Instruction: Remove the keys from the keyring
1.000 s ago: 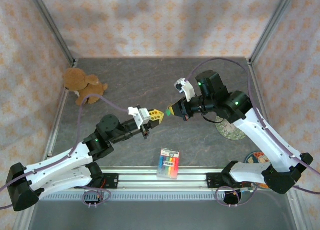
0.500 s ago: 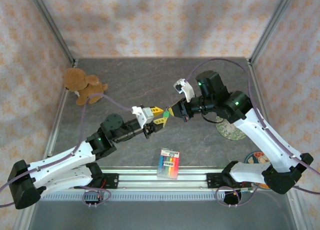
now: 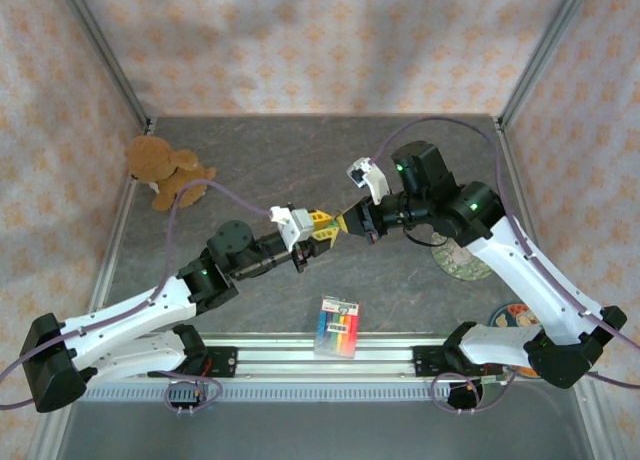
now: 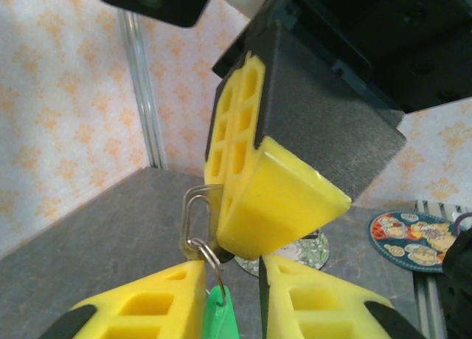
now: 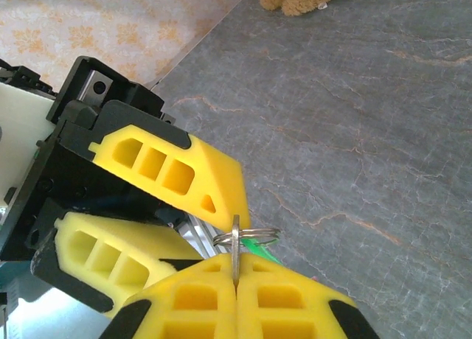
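Observation:
Both grippers meet in mid-air over the table's middle. My right gripper [image 3: 347, 221] [image 5: 236, 269] is shut on the plain metal key [image 5: 235, 243] [image 4: 193, 214], gripping it edge-on. The thin wire keyring [image 5: 254, 236] [image 4: 205, 256] loops through that key. The green-headed key [image 4: 218, 317] [image 5: 259, 250] hangs from the ring. My left gripper [image 3: 322, 228] [image 4: 232, 273] has its jaws narrowly apart around the green key's head. A dark gap shows between the key and the right-hand finger [image 4: 324, 302].
A rainbow-striped pack [image 3: 338, 326] lies near the front rail. A brown teddy [image 3: 165, 170] sits at the back left. Two round coasters [image 3: 460, 260] [image 3: 515, 315] lie under the right arm. Metal frame posts and papered walls ring the table [image 3: 250, 160].
My left gripper stayed close to the right gripper, opened from shut, then narrowed around the green key. The right arm kept still, shut on the plain key.

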Controlling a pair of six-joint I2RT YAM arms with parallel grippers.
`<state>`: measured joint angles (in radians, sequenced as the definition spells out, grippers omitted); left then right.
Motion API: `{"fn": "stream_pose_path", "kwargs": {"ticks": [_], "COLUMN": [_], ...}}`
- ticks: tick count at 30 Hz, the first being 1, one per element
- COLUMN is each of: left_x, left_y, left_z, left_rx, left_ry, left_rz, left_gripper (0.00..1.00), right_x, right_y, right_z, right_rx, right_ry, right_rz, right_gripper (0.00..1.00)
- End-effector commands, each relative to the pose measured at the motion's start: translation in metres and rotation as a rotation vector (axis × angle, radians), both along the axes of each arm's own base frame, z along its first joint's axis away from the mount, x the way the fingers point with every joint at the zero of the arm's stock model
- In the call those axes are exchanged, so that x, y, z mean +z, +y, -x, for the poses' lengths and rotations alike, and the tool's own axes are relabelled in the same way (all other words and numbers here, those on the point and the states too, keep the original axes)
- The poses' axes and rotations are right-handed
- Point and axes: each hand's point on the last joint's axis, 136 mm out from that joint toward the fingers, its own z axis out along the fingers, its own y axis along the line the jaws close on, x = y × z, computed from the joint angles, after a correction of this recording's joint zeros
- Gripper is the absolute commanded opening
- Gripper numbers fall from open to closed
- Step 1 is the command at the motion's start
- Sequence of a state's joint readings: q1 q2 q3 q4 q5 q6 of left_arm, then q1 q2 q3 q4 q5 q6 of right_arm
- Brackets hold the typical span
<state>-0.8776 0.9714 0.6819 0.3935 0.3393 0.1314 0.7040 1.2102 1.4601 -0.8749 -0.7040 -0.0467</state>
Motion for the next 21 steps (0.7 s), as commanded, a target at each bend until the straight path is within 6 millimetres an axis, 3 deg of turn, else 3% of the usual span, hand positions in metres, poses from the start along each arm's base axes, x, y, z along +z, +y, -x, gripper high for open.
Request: {"fn": "stream_pose_path", "kwargs": {"ticks": [1, 6, 13, 21], "left_x": [0.013, 0.012, 0.018, 0.033], "left_y": [-0.003, -0.001, 0.003, 0.014], "left_z": [0.001, -0.001, 0.005, 0.022], "left_rx": [-0.003, 0.012, -0.001, -0.032], "left_ry": [-0.017, -0.017, -0.048, -0.112], "left_rz": [0.01, 0.008, 0.031, 0.099], "left_gripper": [0.17, 0.0, 0.0, 0.0], "right_x": [0.007, 0.005, 0.012, 0.0], "right_y": [0.0, 0.0, -0.005, 0.007], "right_z": [0.004, 0.003, 0.003, -0.003], "right_rx": [0.022, 0.015, -0.017, -0.012], "right_ry": [-0.028, -0.029, -0.046, 0.025], "right_rz": [-0.026, -0.022, -0.04, -0.051], "right_gripper": [0.0, 0.0, 0.0, 0.0]}}
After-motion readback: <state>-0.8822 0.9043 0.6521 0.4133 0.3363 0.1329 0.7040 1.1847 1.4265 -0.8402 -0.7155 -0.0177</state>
